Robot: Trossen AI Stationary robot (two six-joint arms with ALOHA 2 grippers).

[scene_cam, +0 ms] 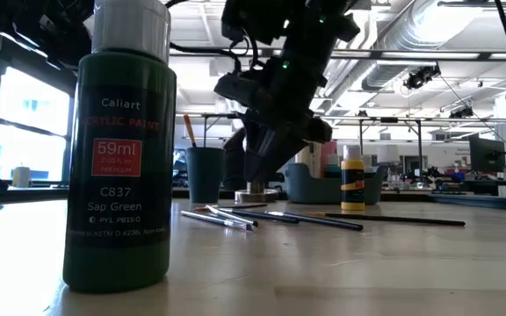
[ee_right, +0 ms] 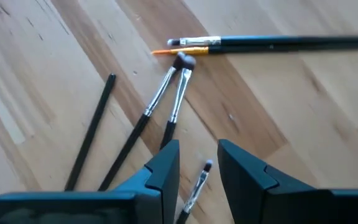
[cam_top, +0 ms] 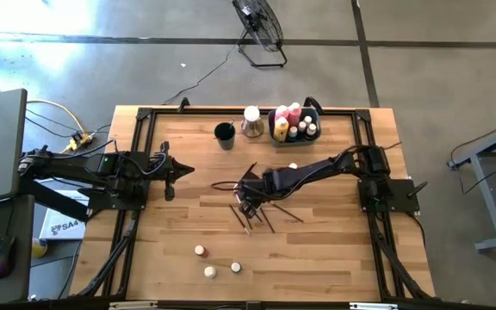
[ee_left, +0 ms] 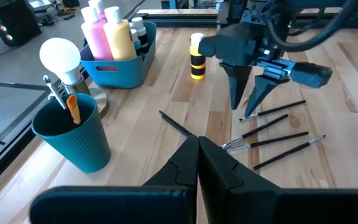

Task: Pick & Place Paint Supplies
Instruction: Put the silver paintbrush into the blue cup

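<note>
From overhead, the right claw hangs over a scatter of thin dark-handled brushes at the middle of the pale wooden slatted surface, while the left claw, pressed together, waits at the left side; three tiny cream-capped pots sit near the front edge, and the grey-blue rectangular bin at the back holds pink and yellow paint bottles beside a small dark round cup. At surface level, a dark green white-capped paint bottle labelled Sap Green looms in front, the silver-ferruled brushes lying flat behind it under the right claw. The left wrist view shows the right claw's fingers slightly spread, tips down just above the brush ends, with a small yellow black-banded paint bottle standing beyond, near the bin. The right wrist view shows the parted fingers framing one slim brush tip, empty, with an orange-bristled brush lying farther off.
</note>
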